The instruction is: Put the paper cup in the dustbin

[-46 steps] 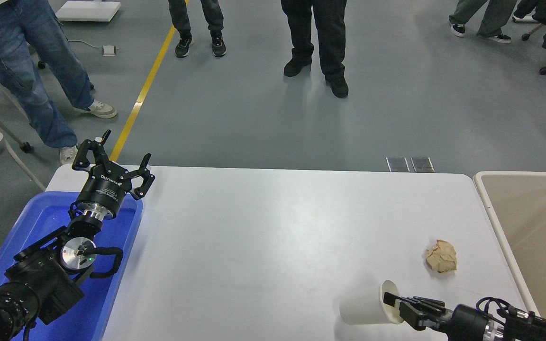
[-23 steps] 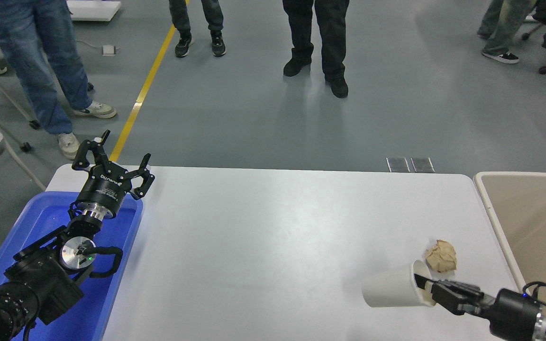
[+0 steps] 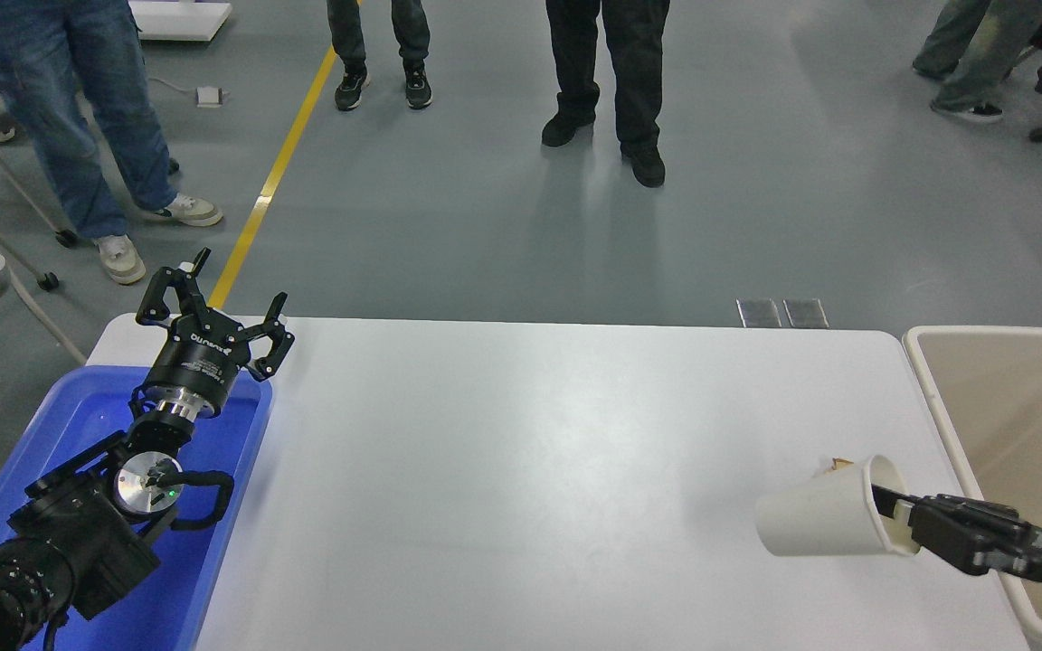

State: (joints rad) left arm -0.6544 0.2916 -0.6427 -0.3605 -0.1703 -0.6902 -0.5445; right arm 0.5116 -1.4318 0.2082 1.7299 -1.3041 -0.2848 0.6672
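The paper cup (image 3: pixel 824 520) is already picked up, lying sideways at four o'clock over the table (image 3: pixel 530 452), pinched at its rim by the right gripper (image 3: pixel 901 523), with only the drop into the dustbin (image 3: pixel 928 380) at three o'clock left.
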